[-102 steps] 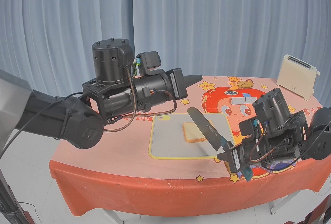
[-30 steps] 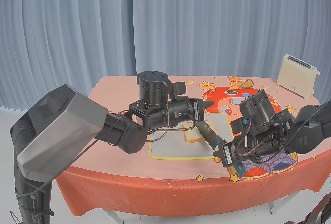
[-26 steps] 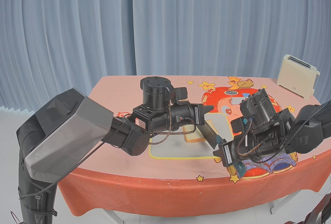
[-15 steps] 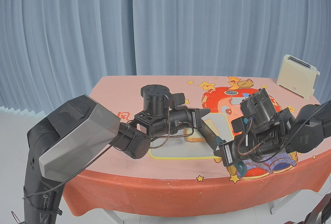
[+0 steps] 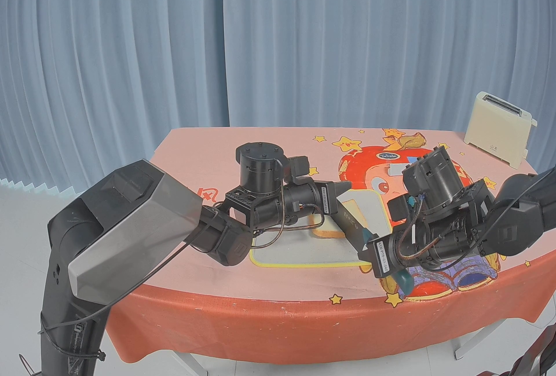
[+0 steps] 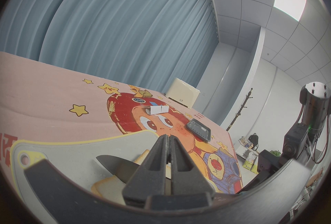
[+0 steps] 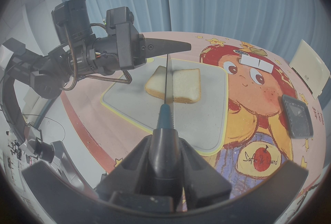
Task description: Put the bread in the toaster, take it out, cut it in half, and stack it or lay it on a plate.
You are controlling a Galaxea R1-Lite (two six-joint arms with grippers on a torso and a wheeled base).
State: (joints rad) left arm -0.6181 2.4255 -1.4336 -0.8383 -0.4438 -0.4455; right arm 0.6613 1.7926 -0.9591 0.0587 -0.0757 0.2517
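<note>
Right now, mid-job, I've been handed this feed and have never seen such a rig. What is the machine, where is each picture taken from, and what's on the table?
It is a two-armed robot, and each arm ends in a two-fingered gripper. The wide picture comes from a camera on its head. The other two come from cameras on its wrists, each looking along its own gripper. On the table's printed cloth lie a cutting board with one slice of bread, a cream toaster at the far right corner, and a dark square tray. The right gripper is shut on a knife, whose blade lines up across the bread's middle. The left gripper, shut and empty, is poised low by the bread.
</note>
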